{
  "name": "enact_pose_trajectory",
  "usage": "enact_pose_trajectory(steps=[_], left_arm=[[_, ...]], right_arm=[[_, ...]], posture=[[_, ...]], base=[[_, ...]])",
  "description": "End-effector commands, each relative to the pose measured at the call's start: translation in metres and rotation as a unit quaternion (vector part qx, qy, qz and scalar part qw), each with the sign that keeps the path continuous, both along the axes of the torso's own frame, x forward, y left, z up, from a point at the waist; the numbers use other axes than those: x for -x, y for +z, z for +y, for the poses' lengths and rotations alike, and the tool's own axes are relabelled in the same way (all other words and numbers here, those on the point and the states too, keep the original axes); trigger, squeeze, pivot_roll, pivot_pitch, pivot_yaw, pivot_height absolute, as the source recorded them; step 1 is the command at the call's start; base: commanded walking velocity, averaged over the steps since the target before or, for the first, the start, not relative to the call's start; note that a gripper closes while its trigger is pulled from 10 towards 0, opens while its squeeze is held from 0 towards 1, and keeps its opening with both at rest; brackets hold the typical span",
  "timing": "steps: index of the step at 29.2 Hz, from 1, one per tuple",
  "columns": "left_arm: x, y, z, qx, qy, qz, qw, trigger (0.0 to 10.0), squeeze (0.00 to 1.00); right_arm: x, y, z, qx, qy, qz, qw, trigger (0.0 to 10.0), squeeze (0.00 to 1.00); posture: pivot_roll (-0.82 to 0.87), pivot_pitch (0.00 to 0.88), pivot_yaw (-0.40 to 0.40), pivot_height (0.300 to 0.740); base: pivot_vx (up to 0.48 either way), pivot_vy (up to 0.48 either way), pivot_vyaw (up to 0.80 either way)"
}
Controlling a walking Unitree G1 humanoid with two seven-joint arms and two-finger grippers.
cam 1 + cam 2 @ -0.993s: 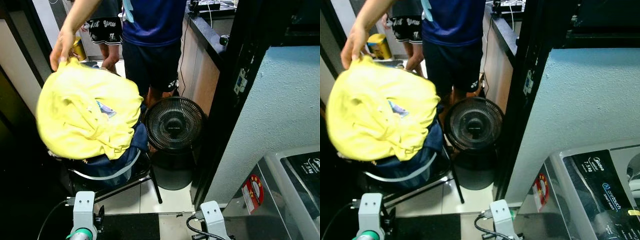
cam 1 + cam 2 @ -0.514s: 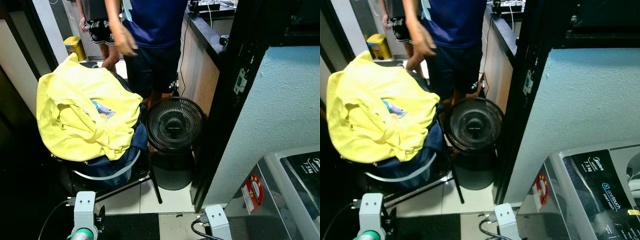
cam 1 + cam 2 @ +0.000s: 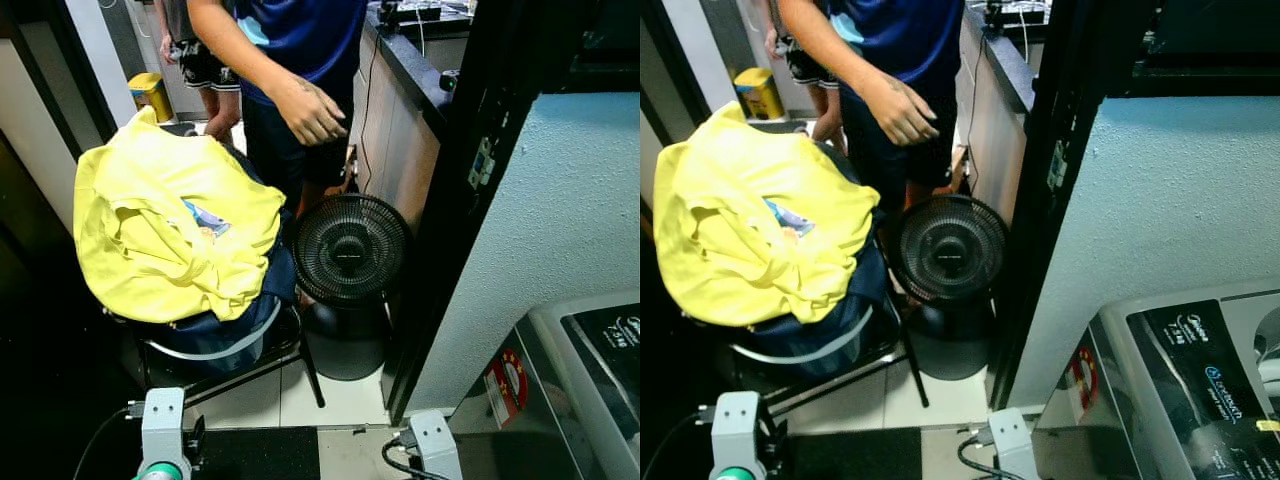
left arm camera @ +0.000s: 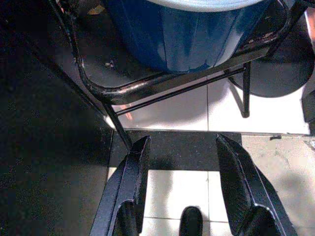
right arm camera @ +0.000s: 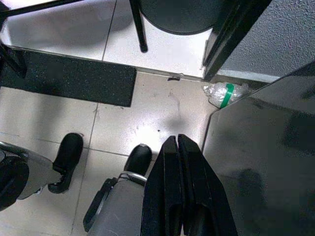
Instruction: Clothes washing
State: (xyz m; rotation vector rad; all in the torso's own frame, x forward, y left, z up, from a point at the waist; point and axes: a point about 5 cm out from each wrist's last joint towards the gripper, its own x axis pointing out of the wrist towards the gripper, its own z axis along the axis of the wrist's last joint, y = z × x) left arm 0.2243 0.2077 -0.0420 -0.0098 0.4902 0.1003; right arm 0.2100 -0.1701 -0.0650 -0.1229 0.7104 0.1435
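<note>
— Yellow shirt (image 3: 165, 235), where is it at this moment?

— It lies heaped on top of a blue basket (image 3: 215, 335), and this basket stands on a black chair (image 3: 285, 350), to the robot's left. Nothing holds it.

— So the washing has not really begun?

— I would say it is at the very start. The shirt is not yet picked up, and the washing machine (image 3: 1185, 385) stands low on the right, well apart from the basket. As far as I can judge, the taking, the carrying and the loading are all left to do.

— Which way does the shirt point?

— It is crumpled, so no clear direction. The heap is a little longer from its peak at the far side down to the folds hanging over the near rim of the basket.

— And the pincers?

— The left pincer (image 4: 182, 189) is spread wide, low over the floor before the chair. The right pincer (image 5: 178, 184) is pressed together, empty, over the tiles beside the machine.

— Anybody near?

— A person stands behind the basket, with one hand (image 3: 310, 110) free above the black fan (image 3: 348, 250), which stands just beside the chair.
</note>
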Motion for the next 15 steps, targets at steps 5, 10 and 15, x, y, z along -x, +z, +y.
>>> enact_pose_trajectory(steps=[5,10,15], left_arm=[[0.0045,-0.0036,0.0022,0.003,0.006,0.013,1.0,10.0,0.0],[0.0045,-0.0035,0.0017,0.003,0.006,0.011,1.0,10.0,0.0],[0.006,-0.0046,0.0012,0.004,0.008,0.014,1.0,10.0,0.0]], right_arm=[[0.0081,-0.0048,0.0014,-0.006,-0.002,0.013,1.0,10.0,0.0],[0.008,-0.0045,0.0007,-0.006,-0.002,0.011,1.0,10.0,0.0],[0.0077,-0.004,-0.0017,-0.005,0.0,0.01,1.0,10.0,0.0]], posture=[[0.12,0.0,0.095,0.74],[0.12,0.0,0.095,0.74],[0.1,0.002,0.089,0.74]], base=[[0.0,0.0,0.0],[0.0,0.0,0.0],[0.0,0.0,0.0]])
